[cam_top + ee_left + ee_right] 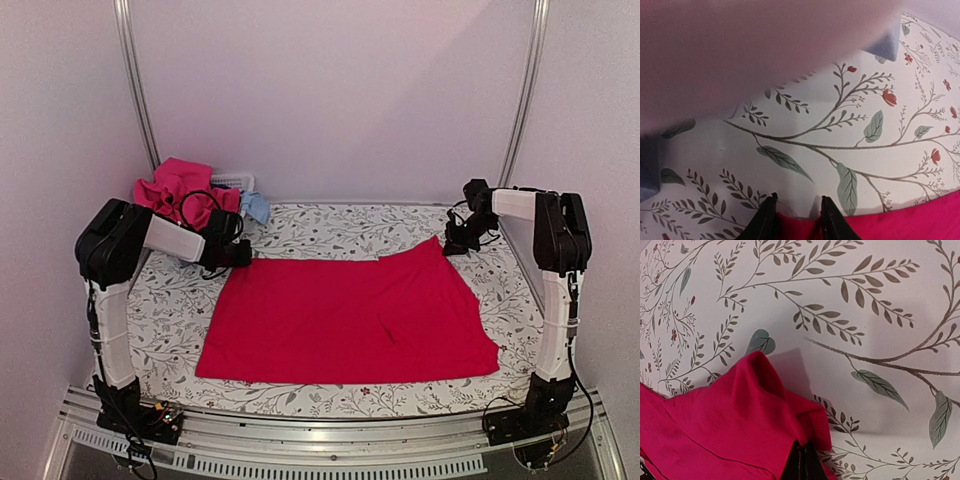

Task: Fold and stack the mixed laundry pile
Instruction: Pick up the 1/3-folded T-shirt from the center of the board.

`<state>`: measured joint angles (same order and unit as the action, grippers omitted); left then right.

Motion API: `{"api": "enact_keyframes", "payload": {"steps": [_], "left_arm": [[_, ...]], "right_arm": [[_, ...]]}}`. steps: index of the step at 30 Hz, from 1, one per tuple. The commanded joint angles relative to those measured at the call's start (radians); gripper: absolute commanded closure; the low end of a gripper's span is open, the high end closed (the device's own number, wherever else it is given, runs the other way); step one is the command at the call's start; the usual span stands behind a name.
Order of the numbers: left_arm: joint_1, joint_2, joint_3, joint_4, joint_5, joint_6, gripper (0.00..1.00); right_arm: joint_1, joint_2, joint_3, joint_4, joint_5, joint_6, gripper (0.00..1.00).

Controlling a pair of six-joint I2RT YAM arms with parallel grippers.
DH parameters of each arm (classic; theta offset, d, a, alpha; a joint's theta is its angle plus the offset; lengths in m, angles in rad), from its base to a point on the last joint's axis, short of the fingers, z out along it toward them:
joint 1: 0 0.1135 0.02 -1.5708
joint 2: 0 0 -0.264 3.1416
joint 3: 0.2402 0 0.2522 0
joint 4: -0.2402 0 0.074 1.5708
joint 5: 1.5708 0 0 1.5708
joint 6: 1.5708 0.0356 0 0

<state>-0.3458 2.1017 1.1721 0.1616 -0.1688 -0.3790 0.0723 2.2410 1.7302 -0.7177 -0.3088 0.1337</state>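
Note:
A large bright red cloth lies spread flat on the floral table cover. My left gripper is at its far left corner. In the left wrist view the fingers stand apart, the left gripper is open, and the red cloth's edge lies between them. My right gripper is at the far right corner. In the right wrist view the right gripper is shut on the red cloth, whose corner is lifted and bunched. The rest of the laundry pile, pink-magenta and red, sits at the back left.
A white slatted basket stands behind the pile, with a light blue piece beside it. Metal frame posts rise at both back corners. A blurred pinkish mass fills the top of the left wrist view.

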Motion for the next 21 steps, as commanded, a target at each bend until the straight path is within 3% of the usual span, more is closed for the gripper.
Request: {"api": "enact_keyframes", "payload": {"steps": [1, 6, 10, 21], "left_arm": [[0.005, 0.046, 0.013, -0.079, 0.022, 0.012, 0.72], [0.002, 0.016, -0.031, -0.091, 0.037, 0.016, 0.81], [0.002, -0.034, -0.084, -0.031, 0.056, 0.017, 1.00], [0.008, -0.109, 0.029, -0.021, 0.076, 0.139, 1.00]], "right_arm": [[-0.005, -0.014, -0.008, 0.012, 0.002, 0.001, 1.00], [-0.005, -0.016, -0.006, 0.011, 0.002, 0.005, 1.00], [-0.004, -0.017, -0.009, 0.013, 0.002, 0.005, 1.00], [-0.003, -0.060, 0.008, 0.045, -0.028, 0.007, 1.00]]}}
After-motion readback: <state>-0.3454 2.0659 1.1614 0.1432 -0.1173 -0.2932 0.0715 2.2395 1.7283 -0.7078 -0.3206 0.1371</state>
